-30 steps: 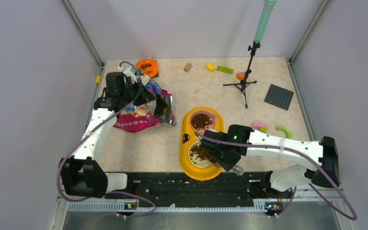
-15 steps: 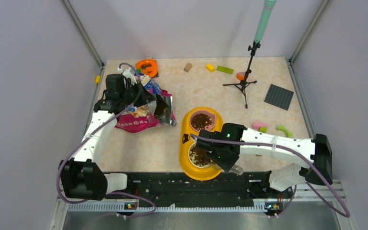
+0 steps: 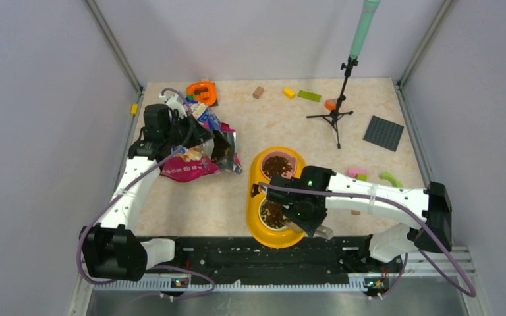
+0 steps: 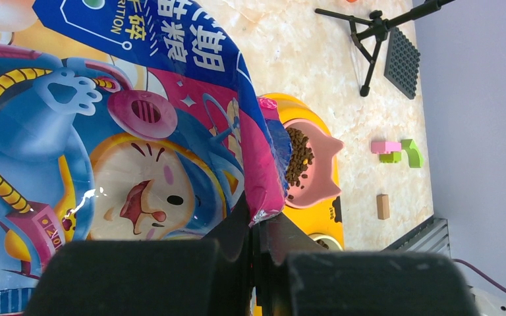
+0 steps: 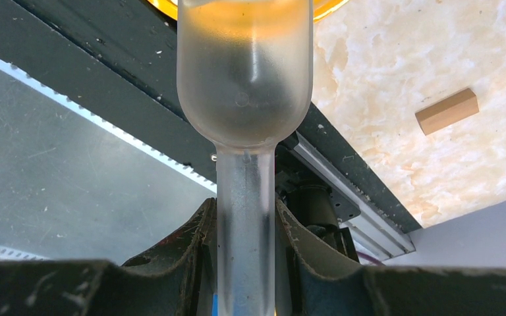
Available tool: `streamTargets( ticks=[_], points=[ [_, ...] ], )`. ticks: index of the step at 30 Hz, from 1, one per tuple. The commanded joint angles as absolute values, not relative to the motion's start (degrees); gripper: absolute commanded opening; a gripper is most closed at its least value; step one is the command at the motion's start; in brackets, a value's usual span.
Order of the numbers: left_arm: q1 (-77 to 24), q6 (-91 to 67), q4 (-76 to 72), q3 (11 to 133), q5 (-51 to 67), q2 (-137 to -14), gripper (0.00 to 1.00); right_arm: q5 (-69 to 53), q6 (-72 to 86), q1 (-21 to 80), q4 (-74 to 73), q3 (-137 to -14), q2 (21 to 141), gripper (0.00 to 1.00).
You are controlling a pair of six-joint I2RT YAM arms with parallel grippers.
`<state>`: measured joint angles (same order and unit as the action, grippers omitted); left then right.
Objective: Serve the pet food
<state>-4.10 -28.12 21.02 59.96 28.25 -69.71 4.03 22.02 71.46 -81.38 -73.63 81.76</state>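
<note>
- Pet food lies in the pink bowl at the centre of the top view. More of it sits just below, in the near bowl of the yellow feeder.
- We see the left gripper with its jaws pinched tight on the edge of the glossy bag at the upper left of the top view.
- The right gripper clamps the handle of a frosted scoop over the feeder's lower edge. We see no pellets through its wall.
- We judge that the serving step is nearly done.
- If more is wanted, the next move means carrying the scoop left to the bag's mouth and clearing the feeder rim on the way. Otherwise the scoop is set down.
</note>
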Motion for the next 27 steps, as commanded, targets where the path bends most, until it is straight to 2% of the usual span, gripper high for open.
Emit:
streamTargets(
  ticks=[1,11,27],
  points=[
    [-3.43,-27.45,17.99,59.88,28.41,-66.48,0.0,0.98,21.86,71.61,-85.78,-76.93,82.5,0.0],
    [-3.43,-27.78,17.66,58.67,28.8,-65.18,0.0,-1.13,24.52,71.63,-86.09,-79.58,81.49,0.0],
    [-3.43,-28.72,17.23,57.94,29.16,-64.13,0.0,-3.94,26.15,71.85,-85.85,-75.74,78.65,0.0]
  ],
)
